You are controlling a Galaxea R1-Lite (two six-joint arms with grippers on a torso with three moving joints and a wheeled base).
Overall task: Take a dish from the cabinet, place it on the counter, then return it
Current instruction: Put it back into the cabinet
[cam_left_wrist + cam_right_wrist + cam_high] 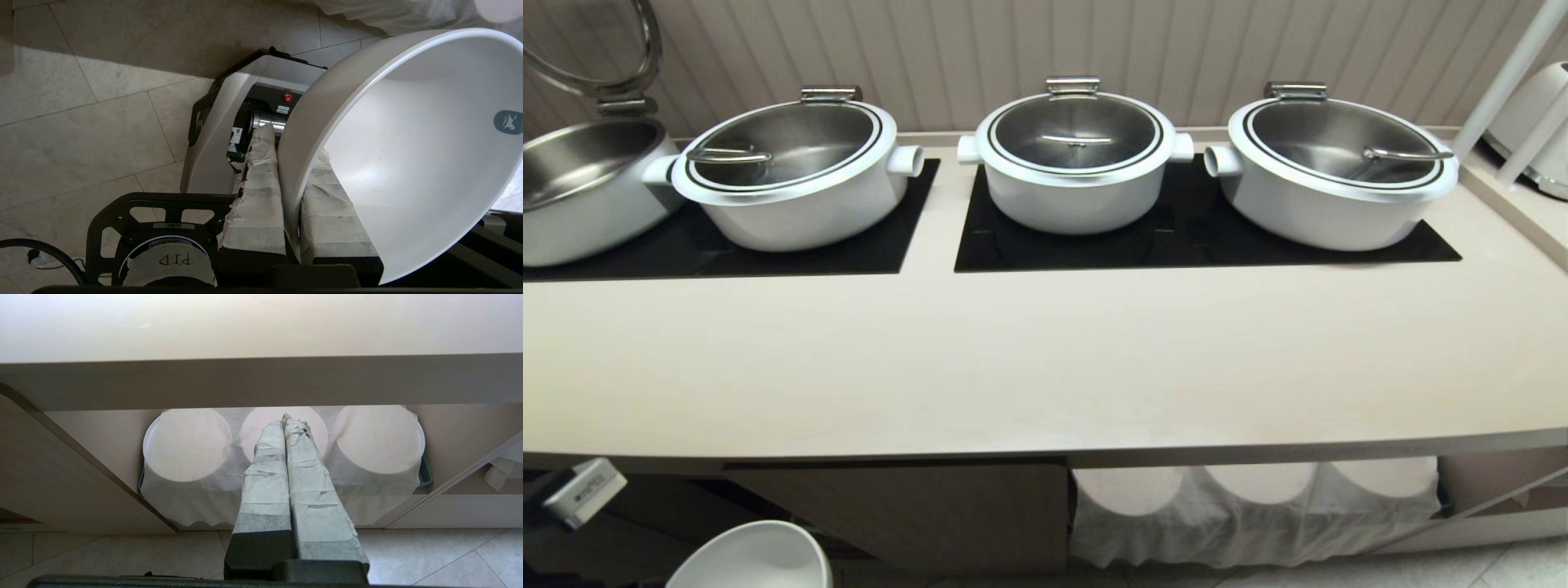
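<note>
The counter (1045,367) is seen to fill most of the head view, a long cream slab whose near half lies bare, with black hob plates (1201,237) and four white pots, the leftmost with its lid raised, ranged along its back. Beneath its thick edge the cabinet (915,510) is seen with a beige door standing open, and beside it three round white stacks draped in a thin white cloth (1250,510) are shelved.

The dish (408,143) is held below the level of the counter, at the lower left of the head view, out in front of the cabinet and over the tiled floor (81,122). Its wall is pinched at the rim by the left hand (292,220): one taped finger is laid against the outside and the other inside the bowl, so that the hand is closed narrowly on the dish and the dish is carried tilted.

The step in hand is judged to be the carrying of the dish from the cabinet up to the counter. A lift clear of the counter's edge is called for next, then a reach forward over the bare front strip, short of the pots, with the dish levelled before it is released.

The right hand (288,457) is parked low before the covered stacks, its fingers pressed together and nothing held.
</note>
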